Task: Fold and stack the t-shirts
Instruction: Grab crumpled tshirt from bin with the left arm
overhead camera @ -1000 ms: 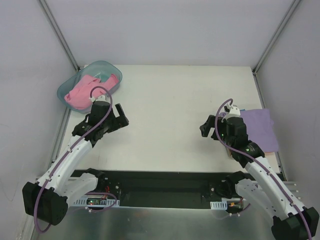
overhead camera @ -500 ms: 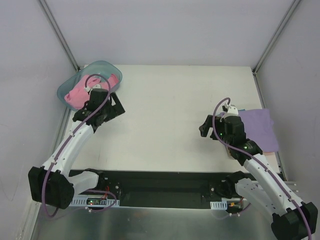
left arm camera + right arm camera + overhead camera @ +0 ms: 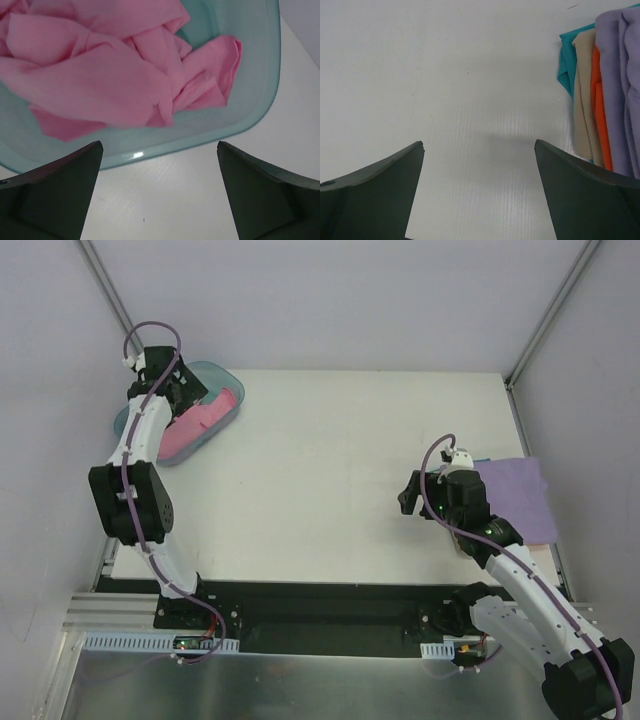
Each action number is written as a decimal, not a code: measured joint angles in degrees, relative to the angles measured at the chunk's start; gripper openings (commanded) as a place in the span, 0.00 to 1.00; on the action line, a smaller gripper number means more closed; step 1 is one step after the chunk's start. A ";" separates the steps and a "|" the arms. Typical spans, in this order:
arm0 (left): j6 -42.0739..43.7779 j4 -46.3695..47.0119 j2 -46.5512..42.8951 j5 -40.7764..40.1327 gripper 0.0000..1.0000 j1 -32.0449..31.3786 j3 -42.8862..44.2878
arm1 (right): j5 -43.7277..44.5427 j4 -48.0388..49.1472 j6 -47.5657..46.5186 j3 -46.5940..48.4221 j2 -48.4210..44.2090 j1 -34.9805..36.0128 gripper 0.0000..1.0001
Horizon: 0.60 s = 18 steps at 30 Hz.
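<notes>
A crumpled bubblegum-pink t-shirt [image 3: 100,75] lies in the translucent teal tub [image 3: 252,75] at the table's back left; it also shows in the top view [image 3: 198,425]. My left gripper [image 3: 183,397] hangs over the tub, open and empty; in the left wrist view it [image 3: 159,145] sits above the tub's near rim. A stack of folded shirts lies at the right edge, lavender [image 3: 515,495] on top. In the right wrist view the stack shows lavender [image 3: 620,75], orange [image 3: 597,100] and teal [image 3: 565,60] layers. My right gripper [image 3: 408,495] [image 3: 479,142] is open and empty over bare table left of the stack.
A beige folded layer [image 3: 582,100] lies in the stack between the teal and orange ones. The tub [image 3: 228,380] stands close to the left wall and the frame post. White table [image 3: 330,460] lies between the tub and the stack.
My left arm has swung from the table's left-middle up and back to the tub, gripper still open. The right arm has hardly moved.
</notes>
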 measured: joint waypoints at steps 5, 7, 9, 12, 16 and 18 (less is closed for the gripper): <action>1.18 0.00 11.10 0.22 0.92 4.22 8.50 | -0.17 0.04 -0.37 0.81 1.86 -0.02 0.97; 1.36 -0.37 13.94 0.46 0.92 5.84 9.55 | -0.20 0.02 -0.42 0.87 2.45 0.00 0.96; 1.33 -1.14 15.72 0.39 0.89 6.97 9.55 | -0.17 0.02 -0.42 0.87 2.84 -0.02 0.96; 1.36 -2.34 18.10 0.26 0.74 8.20 9.86 | -0.15 -0.07 -0.44 1.07 3.23 -0.02 0.97; 1.07 -4.37 22.08 0.48 0.13 8.76 12.02 | -0.13 -0.13 -0.57 1.73 3.52 0.00 0.97; 0.96 -5.92 24.00 1.27 0.00 8.76 13.84 | -0.13 -0.20 -0.61 1.95 3.52 0.00 0.97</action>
